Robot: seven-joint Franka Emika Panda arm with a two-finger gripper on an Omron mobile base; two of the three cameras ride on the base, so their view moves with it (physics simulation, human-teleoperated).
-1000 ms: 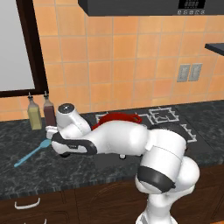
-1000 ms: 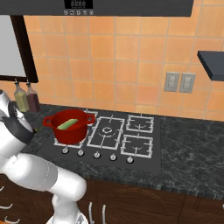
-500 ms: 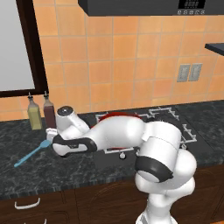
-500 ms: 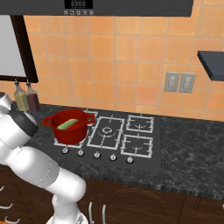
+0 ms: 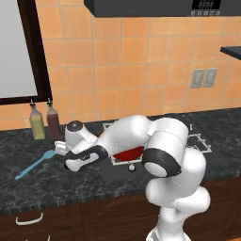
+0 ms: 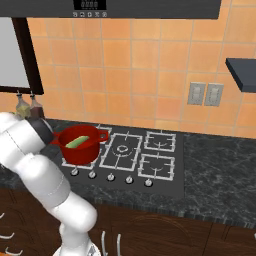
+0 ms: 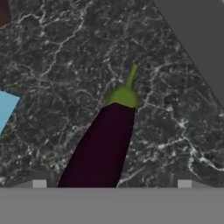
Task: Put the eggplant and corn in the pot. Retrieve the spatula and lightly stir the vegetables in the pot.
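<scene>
Because your end effector (image 5: 63, 157) hangs low over the eggplant (image 7: 100, 146), lower centre of the hand view, a grasp looks intended; whether its jaws are spread, you cannot tell. Glossy and oblong, it lies on speckled tabletop (image 7: 65, 65). Farther off, corn (image 6: 78, 142) lies in the pot (image 6: 80, 148).
</scene>
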